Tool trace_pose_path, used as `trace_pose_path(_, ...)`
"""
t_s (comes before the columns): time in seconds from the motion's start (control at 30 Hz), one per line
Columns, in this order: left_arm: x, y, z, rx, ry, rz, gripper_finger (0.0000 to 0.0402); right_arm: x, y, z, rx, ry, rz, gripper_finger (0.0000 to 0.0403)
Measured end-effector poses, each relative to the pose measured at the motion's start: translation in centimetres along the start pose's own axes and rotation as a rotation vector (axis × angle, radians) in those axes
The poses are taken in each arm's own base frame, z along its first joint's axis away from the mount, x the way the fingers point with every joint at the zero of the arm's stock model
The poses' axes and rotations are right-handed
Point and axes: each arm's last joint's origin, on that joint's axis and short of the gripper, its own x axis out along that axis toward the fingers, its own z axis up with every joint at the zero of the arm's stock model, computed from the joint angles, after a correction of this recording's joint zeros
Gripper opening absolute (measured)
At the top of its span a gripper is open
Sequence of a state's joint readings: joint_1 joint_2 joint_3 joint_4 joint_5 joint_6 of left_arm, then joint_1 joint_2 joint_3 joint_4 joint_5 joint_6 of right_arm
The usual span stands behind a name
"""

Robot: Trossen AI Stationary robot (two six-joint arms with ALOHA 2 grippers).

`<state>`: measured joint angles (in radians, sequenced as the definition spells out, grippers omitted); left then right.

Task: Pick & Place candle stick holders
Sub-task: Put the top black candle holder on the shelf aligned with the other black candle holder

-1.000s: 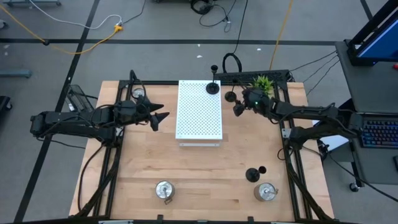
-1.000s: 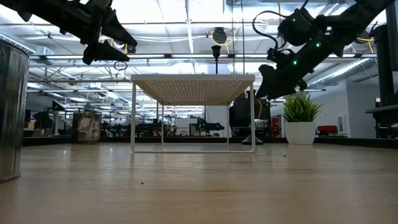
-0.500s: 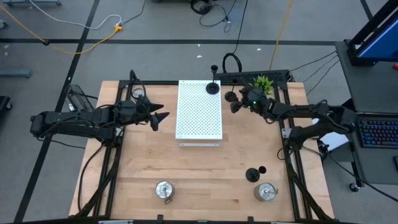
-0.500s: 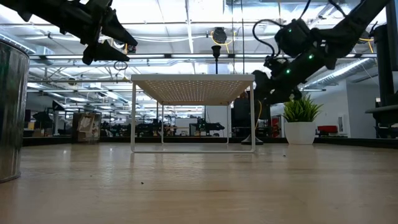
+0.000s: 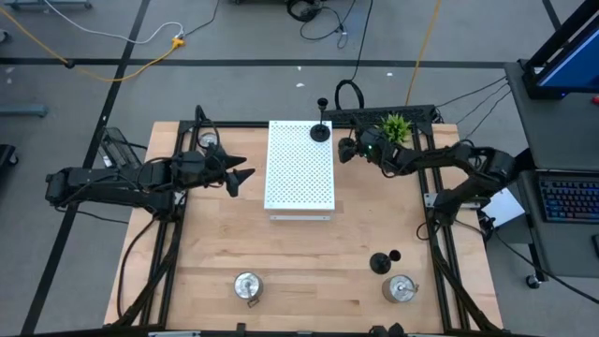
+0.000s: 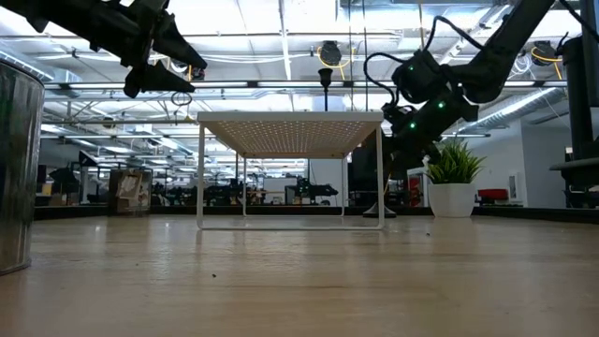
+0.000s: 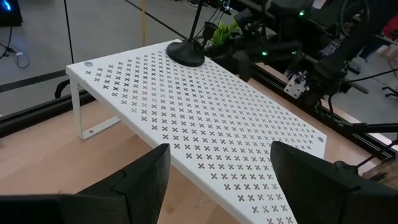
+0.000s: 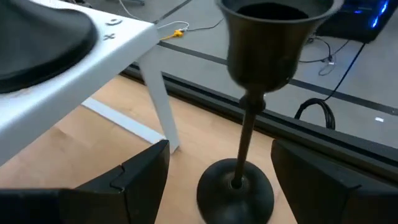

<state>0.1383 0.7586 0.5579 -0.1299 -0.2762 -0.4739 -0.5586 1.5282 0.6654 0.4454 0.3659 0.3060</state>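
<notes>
Now we are seeing the right gripper (image 5: 350, 150) closing in on a black goblet-shaped holder (image 8: 249, 106) standing on the desk near the far edge, just off the white perforated board's (image 5: 299, 168) far right corner. Over the last second this gripper has been swinging from farther right toward the board, and the right wrist view is now showing the holder's stem upright between its two dark fingers (image 8: 140, 180), which are spread wide and not touching it. We are judging this as the final approach before a grasp: the jaws still need to come down and close on the stem.

Another black holder (image 5: 320, 130) is already sitting on the board's far right corner, so we are reading the board as the place target.

The left gripper (image 5: 239, 175) has not been moving; it is hovering beside the board's left edge, fingers wide, holding nothing.

Elsewhere, a third black holder (image 5: 381, 263) and a silver holder (image 5: 401, 288) are waiting near the desk's near right corner, a silver one (image 5: 247, 285) near the near edge left of centre, and one more silver (image 5: 207, 139) at the far left. The potted plant (image 5: 394, 124) is sitting close behind the right gripper, so we are flagging a bump risk.
</notes>
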Motion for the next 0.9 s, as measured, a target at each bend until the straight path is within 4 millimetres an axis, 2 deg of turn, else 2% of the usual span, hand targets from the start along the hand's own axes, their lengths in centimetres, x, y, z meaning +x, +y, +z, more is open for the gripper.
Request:
trace_pose_path(0.47,0.0,0.0,0.0,0.000,0.003,-0.005,0.0285,1.0,-1.4,0.5,0.079,0.006,-0.030,0.0274)
trace_pose_path(0.9,0.0,0.0,0.0,0.001,0.003,-0.005,0.0285,1.2,-1.4,0.6,0.102,0.008,0.045,0.0274)
